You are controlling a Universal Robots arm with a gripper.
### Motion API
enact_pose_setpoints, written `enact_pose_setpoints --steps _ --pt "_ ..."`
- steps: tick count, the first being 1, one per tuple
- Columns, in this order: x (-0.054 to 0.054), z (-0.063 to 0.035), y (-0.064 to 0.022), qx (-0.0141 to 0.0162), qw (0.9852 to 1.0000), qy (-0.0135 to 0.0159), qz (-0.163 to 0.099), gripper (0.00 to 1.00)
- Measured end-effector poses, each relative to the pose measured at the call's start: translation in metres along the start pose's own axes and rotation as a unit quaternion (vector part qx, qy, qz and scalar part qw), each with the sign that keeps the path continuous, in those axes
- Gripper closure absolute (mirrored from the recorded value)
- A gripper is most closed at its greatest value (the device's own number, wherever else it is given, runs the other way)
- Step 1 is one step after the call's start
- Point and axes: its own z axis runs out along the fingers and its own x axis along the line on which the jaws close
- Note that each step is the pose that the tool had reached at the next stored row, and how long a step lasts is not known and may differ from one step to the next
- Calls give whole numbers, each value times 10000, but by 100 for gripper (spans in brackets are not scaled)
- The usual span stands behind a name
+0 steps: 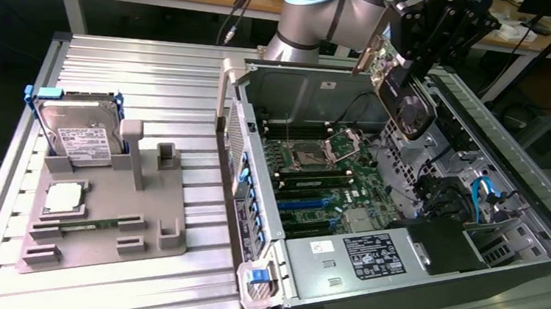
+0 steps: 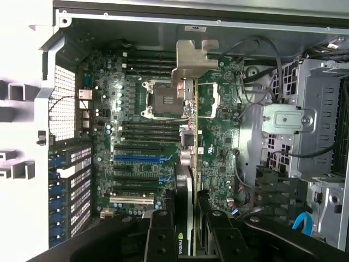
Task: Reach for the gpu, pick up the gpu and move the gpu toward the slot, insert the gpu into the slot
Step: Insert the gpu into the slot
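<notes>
The pincer pinched the gpu above the open case; a good carry meant holding it upright, easing toward seven o'clock in the exterior view, edge parallel to the blue slot.

- The gpu has a green board, a black fan shroud and a silver end bracket.
- The tool is black.
- The slot is blue, on the green motherboard.
- The hard drive is silver with a white label, in a blue frame.
- The holder is plain grey.
- The table is silver, ribbed in long stripes.
- The arm is silver-grey with a pale blue cap.
- A cable in the case is bright blue.
</notes>
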Motion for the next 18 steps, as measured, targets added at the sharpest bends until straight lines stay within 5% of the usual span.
enact_pose_setpoints --steps 4,11,14,17,18 --pt "0 15 0 -9 9993 -4 -381 73" --pt "2 84 1 -27 9930 -10 -1185 73" --pt "3 121 1 -38 9862 -14 -1654 73" --pt "3 142 1 -44 9810 -17 -1941 73" --pt "4 150 2 -48 9773 -19 -2119 73"
